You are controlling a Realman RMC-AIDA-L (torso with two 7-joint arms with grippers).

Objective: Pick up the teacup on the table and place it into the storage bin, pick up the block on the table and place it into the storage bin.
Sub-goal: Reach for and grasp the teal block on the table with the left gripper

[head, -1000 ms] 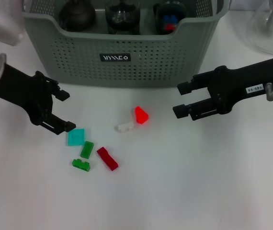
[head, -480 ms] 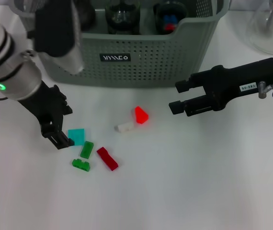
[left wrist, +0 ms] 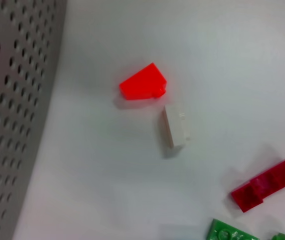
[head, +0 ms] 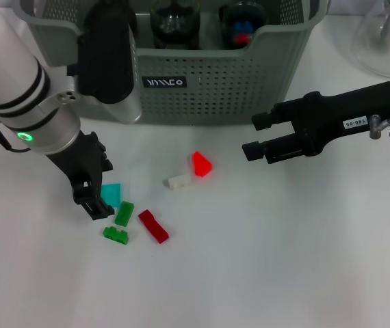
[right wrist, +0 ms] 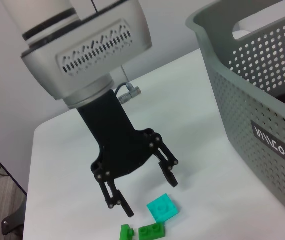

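Several small blocks lie on the white table: a teal block (head: 112,193), two green ones (head: 124,213) (head: 115,234), a dark red one (head: 153,226), a white one (head: 178,181) and a red wedge (head: 202,164). My left gripper (head: 105,187) points down, open, at the teal block's (right wrist: 162,208) left edge; the right wrist view shows that left gripper (right wrist: 150,198) with its fingers spread. My right gripper (head: 253,136) hovers open to the right of the red wedge (left wrist: 143,82). The grey-green storage bin (head: 209,89) stands behind. No teacup shows on the table.
Dark and glass vessels sit inside the bin. A clear glass vessel (head: 386,41) stands at the back right. My left arm's white forearm (head: 17,75) crosses the bin's left corner. The white block (left wrist: 176,126) and the red wedge (left wrist: 266,184) lie near the bin wall (left wrist: 12,125).
My left arm has swung in over the bin's left corner. Its gripper has turned downward and moved right to the teal block. The right gripper shifted slightly left.
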